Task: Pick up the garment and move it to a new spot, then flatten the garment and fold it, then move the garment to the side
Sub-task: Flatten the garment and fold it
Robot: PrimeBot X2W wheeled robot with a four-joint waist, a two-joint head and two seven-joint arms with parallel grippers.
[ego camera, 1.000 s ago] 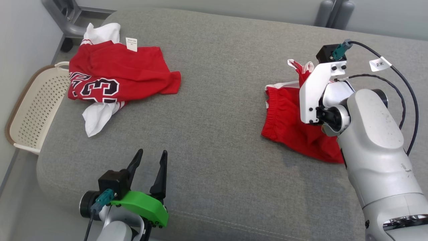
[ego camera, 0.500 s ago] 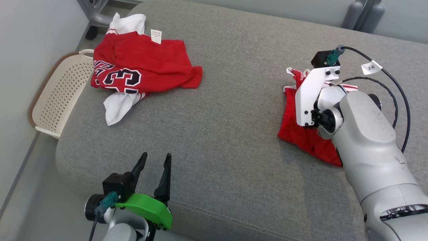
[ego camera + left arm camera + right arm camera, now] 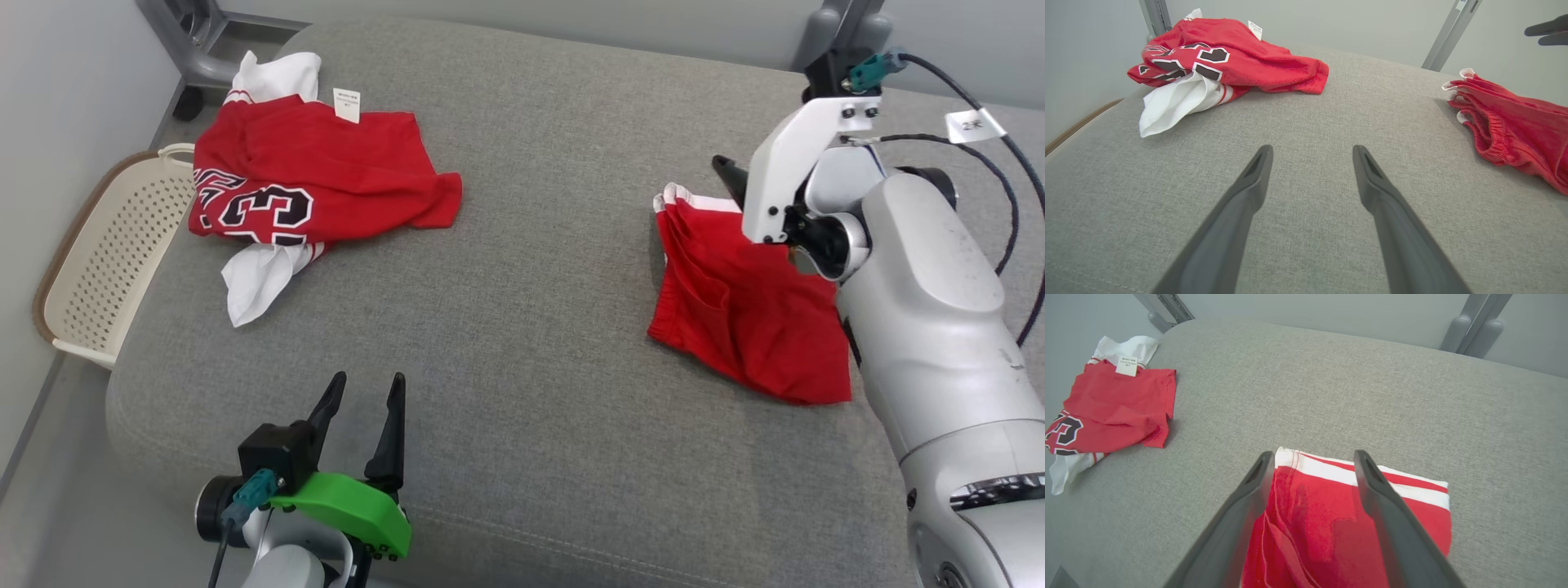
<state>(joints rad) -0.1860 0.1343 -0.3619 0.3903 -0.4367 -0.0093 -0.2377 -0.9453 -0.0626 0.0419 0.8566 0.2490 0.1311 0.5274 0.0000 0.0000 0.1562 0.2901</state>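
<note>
Hanging over the folded red shorts [image 3: 1331,522], our right gripper [image 3: 1313,455] has its two fingers spread wide and grips nothing. In its own wrist view the cloth lies between and beneath the two fingers. From our left wrist view we see those dark fingers [image 3: 1549,27] up in the air, apart from the garment.

We see the shorts on the right part of the grey cushion [image 3: 531,327], lying flat in a rough rectangle. In the head view their long axis runs from the far left down to the near right, slanting toward our right forearm. The white-striped edge points away from us, toward the far side of the cushion. The gathered, folded edge faces left, toward the cushion's middle. Whether the near corner touches our forearm we cannot tell.

Our left gripper [image 3: 367,381] hovers near the cushion's front edge, well apart from the shorts. Its fingers are wide open too, empty, and pointing across the bare grey fabric.

At the far left corner a crumpled red jersey [image 3: 326,171] with black-and-white numerals lies in a heap, a white label [image 3: 346,104] sticking up from it. Beside that corner, off the cushion, we see a pale perforated basket [image 3: 90,269].
</note>
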